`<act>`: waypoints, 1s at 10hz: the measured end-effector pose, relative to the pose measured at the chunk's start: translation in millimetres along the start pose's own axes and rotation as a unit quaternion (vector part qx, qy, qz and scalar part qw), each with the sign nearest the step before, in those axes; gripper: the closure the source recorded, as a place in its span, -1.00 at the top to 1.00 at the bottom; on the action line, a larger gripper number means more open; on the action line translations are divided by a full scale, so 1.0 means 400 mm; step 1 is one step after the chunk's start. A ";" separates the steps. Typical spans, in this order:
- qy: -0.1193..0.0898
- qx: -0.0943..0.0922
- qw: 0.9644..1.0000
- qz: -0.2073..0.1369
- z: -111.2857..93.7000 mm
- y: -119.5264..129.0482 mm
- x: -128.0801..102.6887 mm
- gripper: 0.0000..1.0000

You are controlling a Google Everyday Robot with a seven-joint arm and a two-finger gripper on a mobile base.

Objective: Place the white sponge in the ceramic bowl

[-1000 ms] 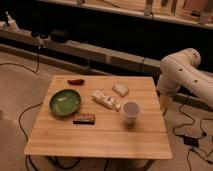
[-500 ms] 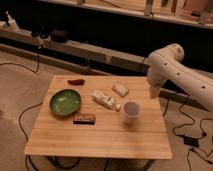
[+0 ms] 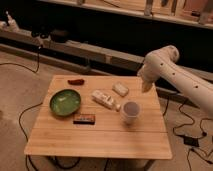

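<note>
The white sponge lies on the wooden table near its far edge, right of centre. The green ceramic bowl sits at the left of the table with pale smudges inside. My white arm reaches in from the right, bent high over the table's far right corner. My gripper hangs down at its end, above and to the right of the sponge, not touching it.
A long white packet lies between the bowl and the sponge. A white cup stands right of centre. A dark bar lies in front of the bowl, and a small red item behind it. Cables run on the floor.
My arm has swung leftward from beyond the table's right side to over its far right corner, closer to the sponge. The things on the table have not moved.
</note>
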State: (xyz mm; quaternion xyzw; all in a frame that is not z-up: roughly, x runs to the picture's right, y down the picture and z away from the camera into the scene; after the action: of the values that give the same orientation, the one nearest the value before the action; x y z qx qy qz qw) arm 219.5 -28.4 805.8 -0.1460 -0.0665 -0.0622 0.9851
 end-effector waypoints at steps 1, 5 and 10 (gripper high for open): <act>-0.020 0.008 1.000 -0.014 0.009 -0.003 -0.013 0.30; -0.038 0.009 0.998 -0.040 0.038 0.006 -0.007 0.30; -0.038 0.009 0.998 -0.040 0.038 0.006 -0.007 0.30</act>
State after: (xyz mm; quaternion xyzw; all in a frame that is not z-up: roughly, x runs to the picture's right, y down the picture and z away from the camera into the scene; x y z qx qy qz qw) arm 215.3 -21.4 819.0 -0.1371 -0.1105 -0.0954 0.9797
